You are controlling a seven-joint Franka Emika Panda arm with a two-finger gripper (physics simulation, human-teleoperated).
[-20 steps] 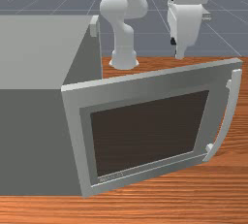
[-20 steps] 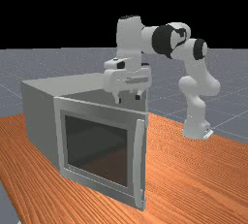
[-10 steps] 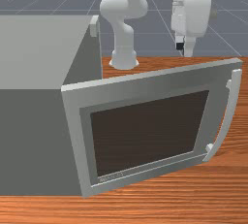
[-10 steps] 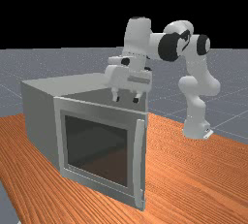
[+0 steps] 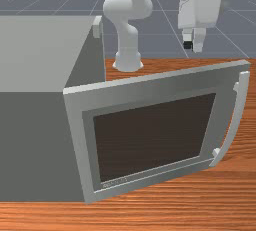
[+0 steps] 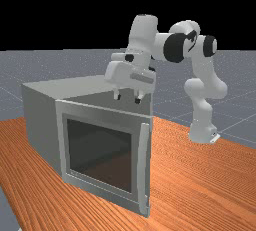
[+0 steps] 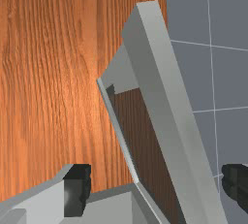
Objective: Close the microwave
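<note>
- Orange-brown wood of the table point(image 6: 200, 175) spreads beneath the microwave and our base, with a gridded grey floor beyond.
- Our task's thing, the microwave point(image 5: 30, 55), sits at the front view's left, its opening turned toward that view's right.
- We see its door point(image 5: 150, 92) standing wide open, hinged at the body's corner nearest the front camera. No part of the closing shows as done; by our judgement the whole swing is left, plus getting into position to push the outer face toward the body.
- Our arm point(image 6: 175, 47) reaches across from its base at the far view's right, elbow raised, the hand hanging down and slightly tilted near the door's upper edge.
- We hold the gripper point(image 6: 127, 98) above the height of that edge, apparently clear of it.
- Our handle point(image 5: 240, 107), upright along the door's free side, is ungripped.
- We have the fingers point(image 7: 76, 189) spread well apart, the pincer released and grasping nothing, with the door's edge passing below.
</note>
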